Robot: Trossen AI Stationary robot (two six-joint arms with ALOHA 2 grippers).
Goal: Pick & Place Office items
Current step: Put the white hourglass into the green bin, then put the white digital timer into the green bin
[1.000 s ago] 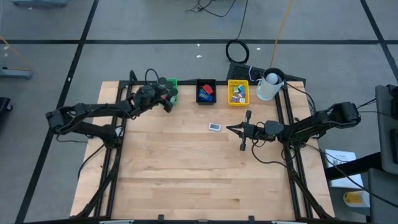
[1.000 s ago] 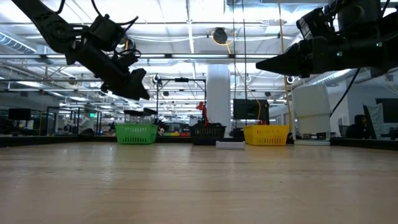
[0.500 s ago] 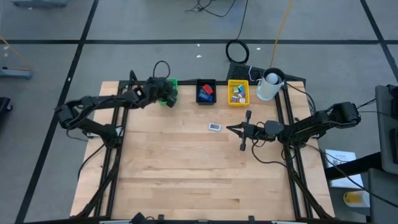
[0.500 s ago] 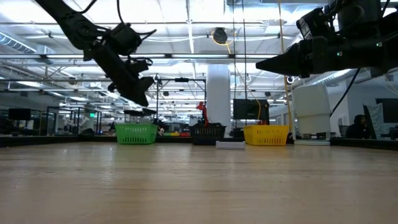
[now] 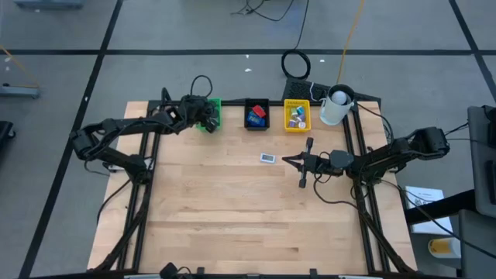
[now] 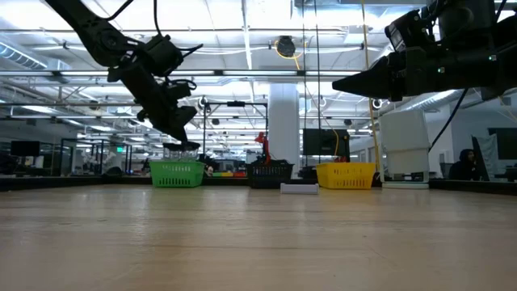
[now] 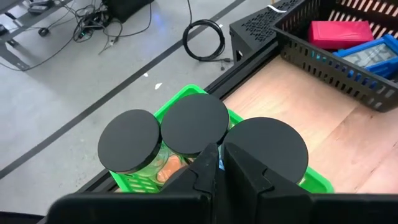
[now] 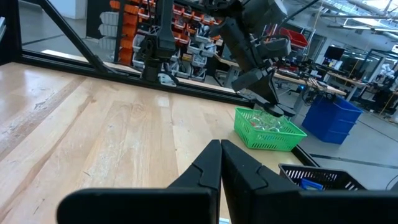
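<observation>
Your left gripper (image 7: 214, 163) hangs just above the green tray (image 5: 215, 113) at the far left of the tray row, its fingers pressed together with nothing visible between them — so judge this as a drop just finished, with the arm free to leave. Three clear jars with round black lids already fill that tray side by side, so lift straight up before you swing away; a sideways exit risks clipping a lid or nudging the tray off its line. The one office item left loose is the small white piece (image 5: 267, 158) lying flat on the bare wood in front of the black tray (image 5: 256, 103) — just beside your right gripper (image 5: 285, 160), which hovers above the table with its fingers pressed together. That arm looks the better placed: spread its fingers first, then descend squarely over the piece.
</observation>
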